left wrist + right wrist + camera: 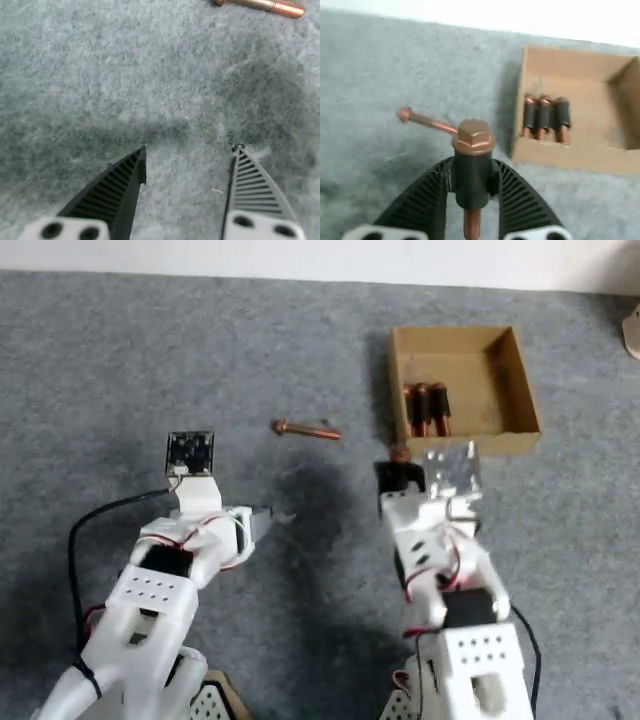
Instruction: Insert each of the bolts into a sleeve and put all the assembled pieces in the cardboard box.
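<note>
**Left gripper (190,148) wide and empty, right gripper (472,172) clamped on a black sleeve (471,186)**

On the left of the grey carpet (100,360), the left arm sits low. Its fingers are spread wide apart with nothing between them, and there is bare carpet under the tips. Just beyond it, farther from the arms and a little to the right, a loose bolt (305,429) lies flat on the carpet. It is copper-coloured and bare, with its head to the left. It lies apart from both grippers and from the box.

To the right of that bolt, the right arm's fingers press against the two sides of the black sleeve. A second bolt (473,136) runs through this sleeve, with its hex head at the far end and its shank showing out of the near end. The held piece sits just outside the near-left corner of the cardboard box (460,444).

Farthest right, the cardboard box stands open on the carpet. Three assembled pieces (427,410) lie side by side by its left wall, touching one another.
</note>
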You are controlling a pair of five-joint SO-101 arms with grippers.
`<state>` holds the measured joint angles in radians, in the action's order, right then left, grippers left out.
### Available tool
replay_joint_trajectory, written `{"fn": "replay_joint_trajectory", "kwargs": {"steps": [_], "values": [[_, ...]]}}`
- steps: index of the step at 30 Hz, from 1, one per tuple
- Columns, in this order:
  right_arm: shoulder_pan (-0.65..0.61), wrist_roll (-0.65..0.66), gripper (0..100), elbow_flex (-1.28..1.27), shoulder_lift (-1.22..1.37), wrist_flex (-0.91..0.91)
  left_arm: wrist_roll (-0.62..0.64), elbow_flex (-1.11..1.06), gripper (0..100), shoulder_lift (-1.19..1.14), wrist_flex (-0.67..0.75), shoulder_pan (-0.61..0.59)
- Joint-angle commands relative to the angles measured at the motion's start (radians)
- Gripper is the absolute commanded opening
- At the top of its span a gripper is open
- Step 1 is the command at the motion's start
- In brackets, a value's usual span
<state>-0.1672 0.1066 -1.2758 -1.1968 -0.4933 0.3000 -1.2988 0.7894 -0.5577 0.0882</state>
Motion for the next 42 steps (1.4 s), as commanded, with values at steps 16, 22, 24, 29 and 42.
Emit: {"fn": "replay_joint_trajectory", "kwargs": {"steps": [16, 22, 24, 29, 42], "values": [[0.232, 0.084, 0.5, 0.885, 1.079, 0.262, 0.006, -0.007, 26, 0.012, 0.031, -0.005], [0.249, 0.084, 0.5, 1.109, 1.346, 0.262, 0.006, -0.007, 26, 0.012, 0.031, -0.005], [0.265, 0.084, 0.5, 1.159, 1.419, 0.262, 0.006, -0.007, 26, 0.012, 0.031, -0.005], [0.291, 0.084, 2.3, 1.204, 1.543, 0.249, 0.006, -0.007, 26, 0.01, 0.031, -0.005], [0.237, 0.084, 17.7, 1.377, 1.405, -0.438, 0.006, -0.008, 26, 0.01, 0.031, -0.001]]}}
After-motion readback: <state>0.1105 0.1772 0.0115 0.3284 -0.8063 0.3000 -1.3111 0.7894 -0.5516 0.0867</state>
